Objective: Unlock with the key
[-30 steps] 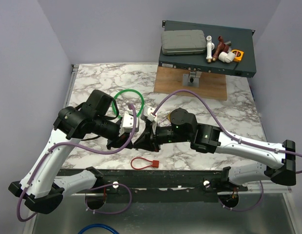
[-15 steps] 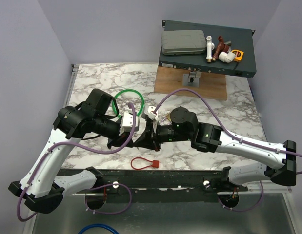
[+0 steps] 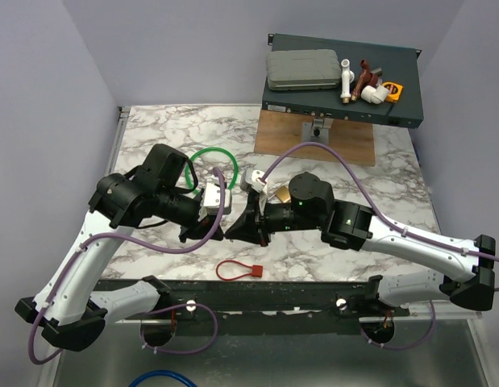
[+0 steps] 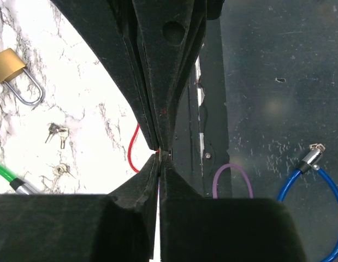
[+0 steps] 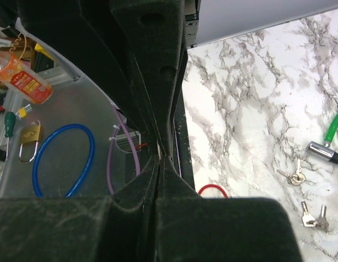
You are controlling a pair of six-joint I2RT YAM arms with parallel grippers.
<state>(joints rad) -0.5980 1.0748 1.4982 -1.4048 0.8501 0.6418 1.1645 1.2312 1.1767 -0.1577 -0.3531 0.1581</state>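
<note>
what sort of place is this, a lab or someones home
Likely a robotics lab test cell: a marble-patterned tabletop boxed in by plain lilac walls, with a dark metal rack-style equipment box at the back.

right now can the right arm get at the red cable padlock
Probably yes: the red cable padlock lies uncovered on the marble table, close by the right gripper, with nothing between them. Its jaws are shut and must open first.
</note>
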